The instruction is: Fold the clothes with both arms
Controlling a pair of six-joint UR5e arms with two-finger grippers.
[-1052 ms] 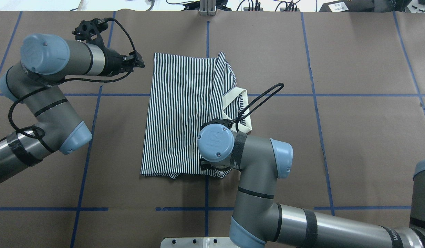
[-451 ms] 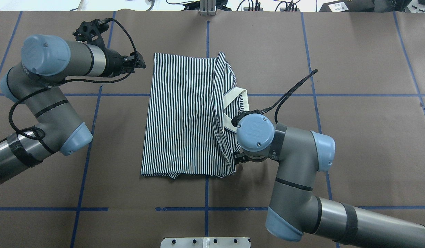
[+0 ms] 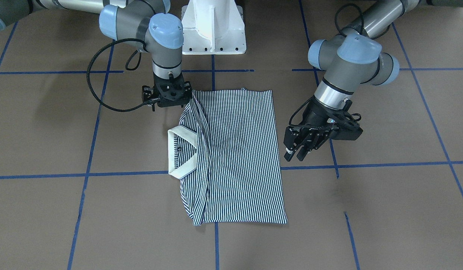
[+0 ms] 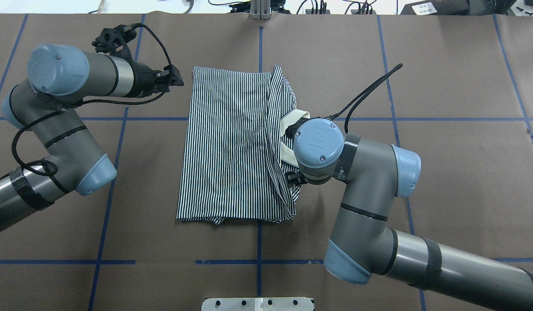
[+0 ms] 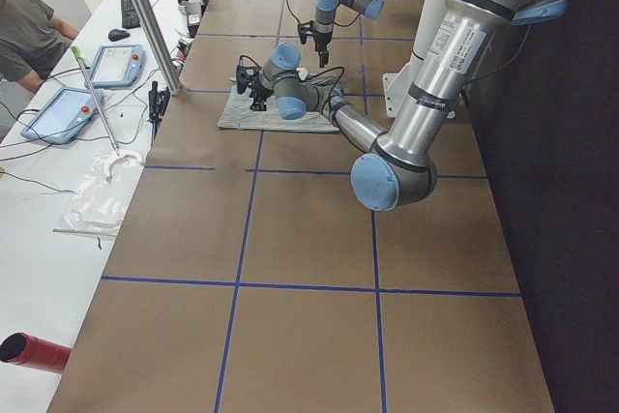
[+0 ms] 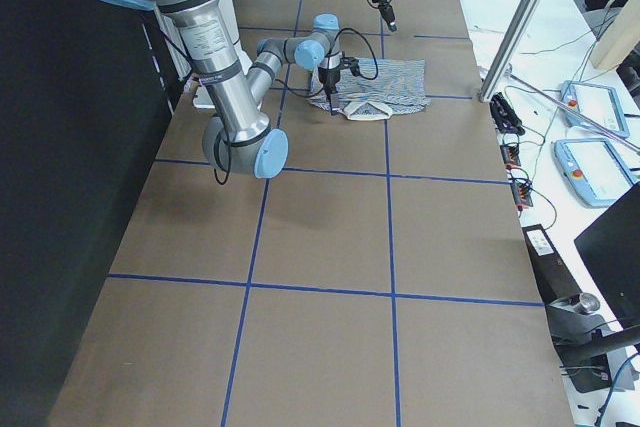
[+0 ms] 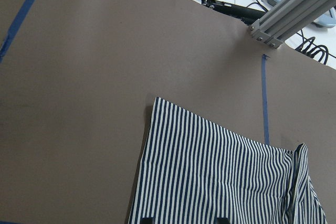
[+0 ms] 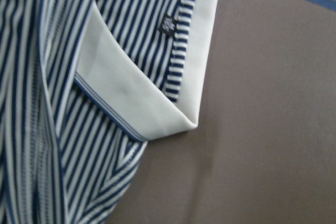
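The left jaws are released, fingers [image 3: 289, 146] spread. They hang just right of centre in the front-facing view, beside the long edge of the polo shirt [image 3: 239, 157] and clear of it. The right jaws point straight down at the shirt's upper left corner in that view. They are open, not clenched on cloth. In the overhead view the wrist of the right arm [image 4: 361, 160] covers them, and their own camera shows no fingertip, only the cream collar [image 8: 131, 93].

The shirt lies mid-frame on the worktop [image 3: 366, 206], already a rough rectangle. One long side is doubled over next to the collar and no sleeves show. Probably about halfway: the collar juts past the edge, and a crosswise fold looks to be left. The left arm [image 4: 72, 82] waits apart. In the side views everything is too small to read.
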